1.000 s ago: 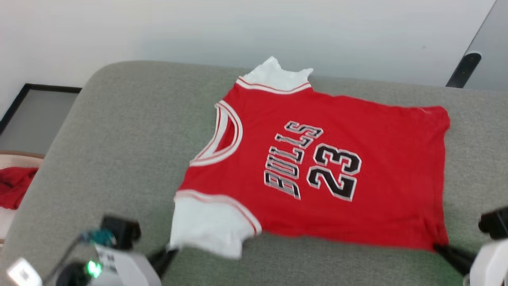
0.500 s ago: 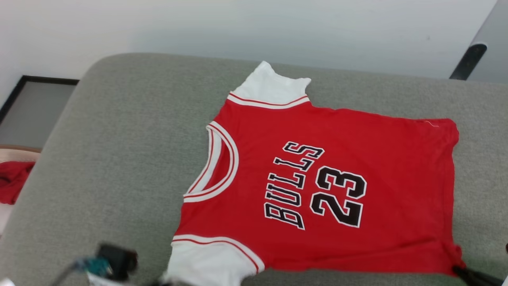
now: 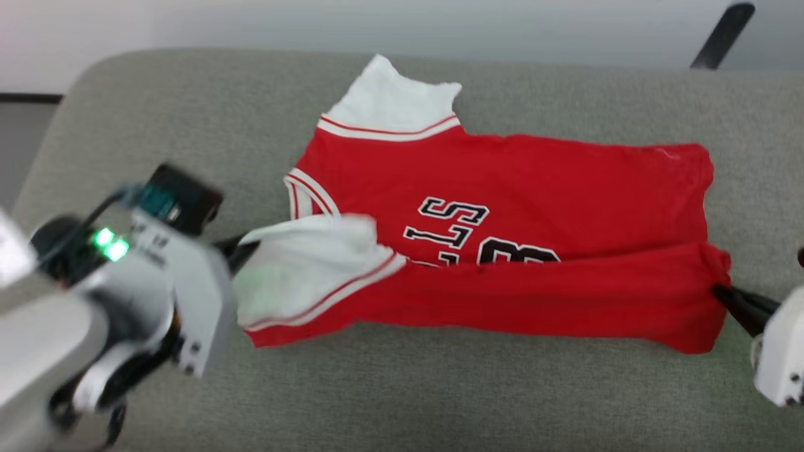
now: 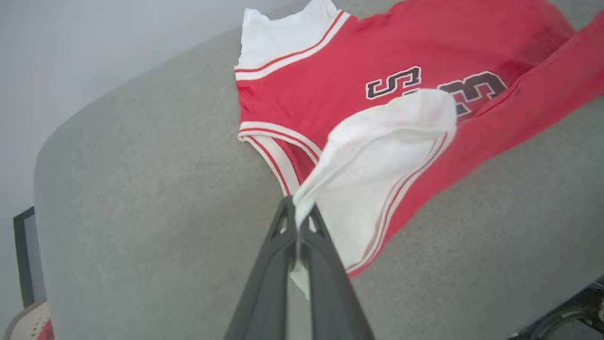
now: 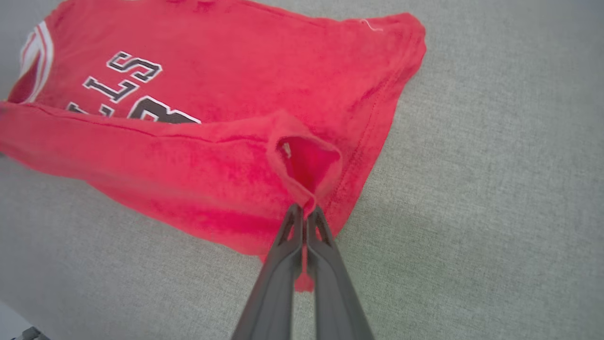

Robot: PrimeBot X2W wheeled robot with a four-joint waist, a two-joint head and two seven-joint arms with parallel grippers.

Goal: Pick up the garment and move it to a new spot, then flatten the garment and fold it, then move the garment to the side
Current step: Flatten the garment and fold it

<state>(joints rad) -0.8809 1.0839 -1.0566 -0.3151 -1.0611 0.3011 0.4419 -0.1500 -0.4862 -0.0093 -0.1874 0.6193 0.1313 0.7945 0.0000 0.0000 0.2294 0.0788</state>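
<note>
The garment, a red shirt with white sleeves and black lettering, lies on a grey cushion. Its near edge is lifted and folded over the lettering. My left gripper is shut on the near white sleeve, pinching the cloth between its dark fingers. My right gripper is shut on the near hem corner at the right. In the right wrist view the red cloth bunches into a small loop just above my right gripper. The far white sleeve lies flat at the back.
The grey cushion spreads wide around the shirt, with a rounded corner at the far left. A pale wall stands behind it. A dark bar leans at the top right. A black-framed panel shows left.
Both grippers have lifted the near edge of the shirt and carried it away from me over the lettering. The head camera has shifted, so the whole picture has moved.
</note>
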